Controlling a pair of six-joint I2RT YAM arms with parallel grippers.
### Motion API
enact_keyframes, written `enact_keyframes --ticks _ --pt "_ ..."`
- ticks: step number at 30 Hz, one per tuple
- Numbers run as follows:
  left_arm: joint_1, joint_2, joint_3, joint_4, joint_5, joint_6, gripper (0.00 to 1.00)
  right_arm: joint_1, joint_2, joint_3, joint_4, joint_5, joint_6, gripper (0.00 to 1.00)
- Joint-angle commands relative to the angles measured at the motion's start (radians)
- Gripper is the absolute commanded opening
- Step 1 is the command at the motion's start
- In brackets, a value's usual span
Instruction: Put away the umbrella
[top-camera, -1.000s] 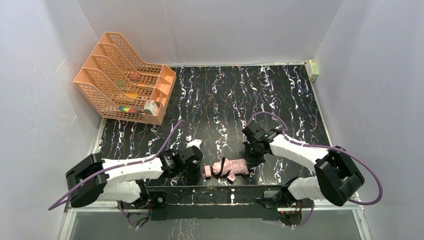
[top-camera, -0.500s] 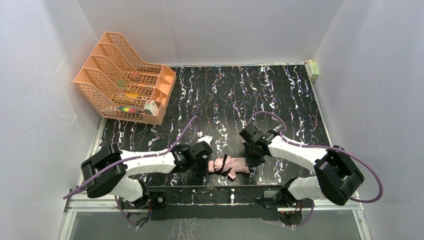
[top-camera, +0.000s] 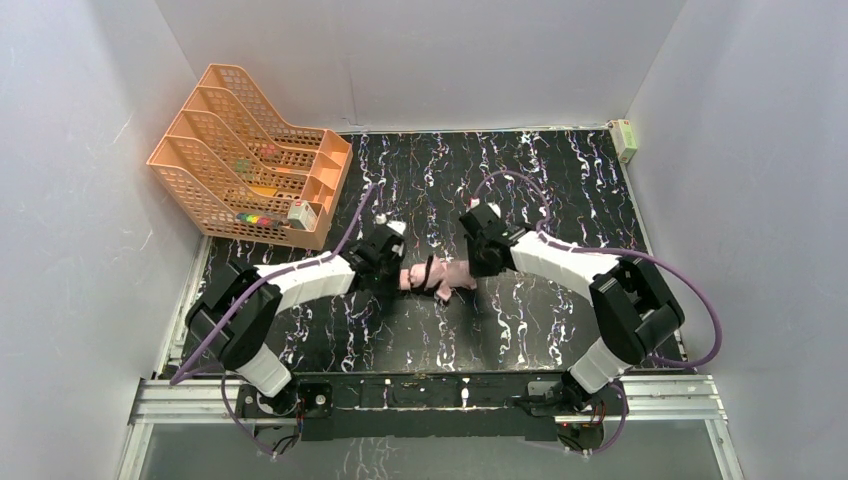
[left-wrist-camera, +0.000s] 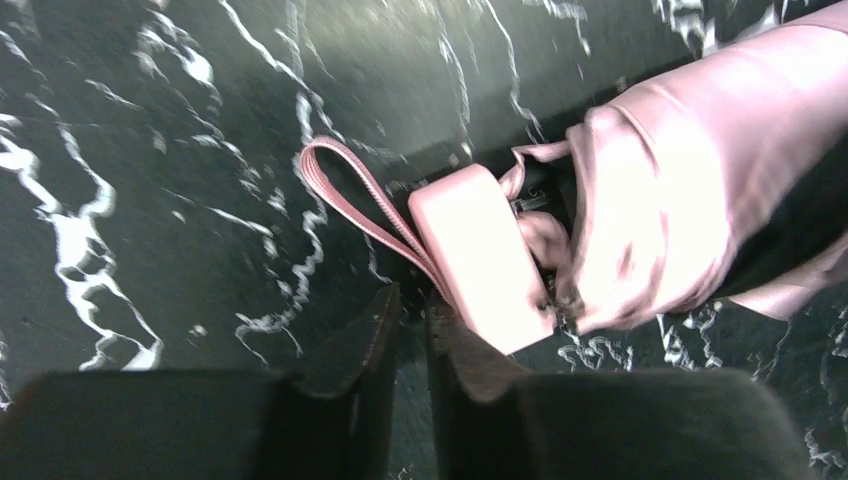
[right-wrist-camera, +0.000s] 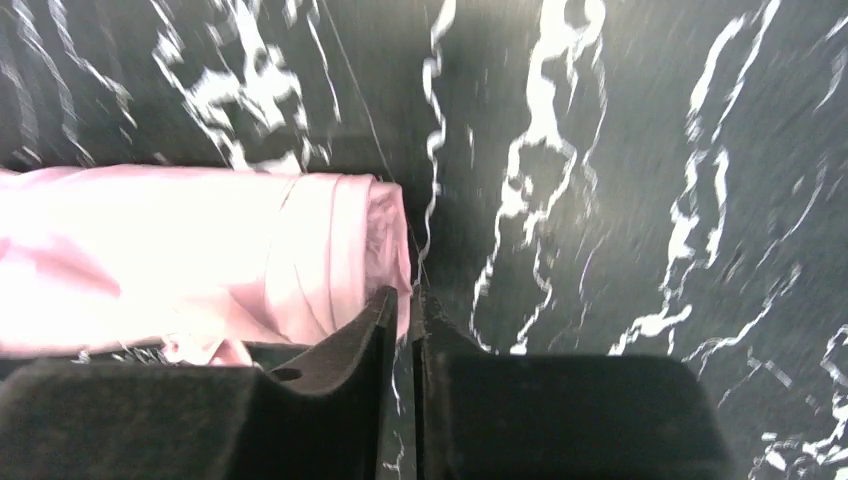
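The folded pale pink umbrella (top-camera: 437, 275) lies on the black marbled table (top-camera: 560, 200) at mid-depth, between my two grippers. My left gripper (top-camera: 392, 270) is at its left end. In the left wrist view the jaws (left-wrist-camera: 412, 300) stand shut with only a slit between them and nothing inside. One fingertip (left-wrist-camera: 450, 325) touches the pale handle (left-wrist-camera: 480, 260), and the loop (left-wrist-camera: 345, 195) lies free on the table. My right gripper (top-camera: 478, 264) is at the other end. Its jaws (right-wrist-camera: 405, 295) are shut too, pressed against the rolled fabric (right-wrist-camera: 200, 250).
An orange mesh file rack (top-camera: 245, 160) stands at the far left against the wall. A small white and green box (top-camera: 623, 138) sits in the far right corner. White walls close in the table on three sides. Purple cables arch over both arms.
Both arms moved away from the near edge to the table's middle, and the umbrella slid along between them. Both pairs of jaws have eased apart by a sliver.
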Motion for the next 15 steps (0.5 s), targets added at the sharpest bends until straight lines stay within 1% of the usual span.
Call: enact_keyframes --ticks 1,2,3,4,6,9,13,15 --pt "0.068 -0.011 0.062 0.032 0.074 0.077 0.36 -0.047 -0.026 0.103 0.159 -0.056 -0.045 0.27" --pt "0.081 -0.036 0.057 0.021 0.055 0.067 0.5 -0.06 -0.051 0.091 0.149 -0.035 -0.051 0.34" --pt "0.089 -0.066 0.048 0.014 0.038 0.06 0.6 -0.074 -0.08 0.072 0.142 -0.014 -0.057 0.42" --pt "0.096 -0.1 0.038 0.007 0.023 0.056 0.66 -0.088 -0.118 0.051 0.138 0.006 -0.062 0.47" --pt "0.11 -0.164 0.025 -0.023 0.001 0.043 0.73 -0.125 -0.196 0.02 0.115 0.021 -0.079 0.52" --pt "0.119 -0.258 0.018 -0.095 -0.017 0.009 0.79 -0.144 -0.306 0.011 0.061 0.025 -0.14 0.58" --pt "0.123 -0.402 -0.034 -0.168 -0.055 -0.119 0.96 -0.144 -0.476 -0.008 0.06 -0.105 -0.25 0.66" --pt "0.124 -0.475 -0.057 -0.208 -0.074 -0.178 0.98 -0.144 -0.566 -0.021 0.07 -0.157 -0.275 0.72"
